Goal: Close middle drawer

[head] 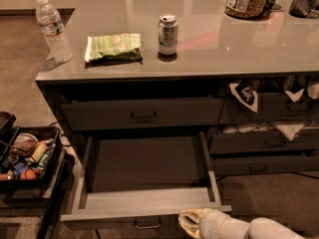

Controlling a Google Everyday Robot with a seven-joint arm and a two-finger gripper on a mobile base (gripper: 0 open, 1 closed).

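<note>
Gripper [192,221] sat at the wide-open middle drawer [144,200]'s front, right of its handle [147,225], probably lined up to shove it shut. Its jaws were shut.

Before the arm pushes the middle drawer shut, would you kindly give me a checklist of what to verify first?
1. Middle drawer is pulled out and ready for a push: ok.
2. Nothing sticks up from inside it that might jam: ok.
3. Pincer sits at the front panel, right of the handle: ok.
4. Pincer actually touches the front panel: cannot tell.
5. Top drawer above is shut and out of the way: ok.
6. Cart on the left stands apart from the drawer's side: cannot tell.
</note>
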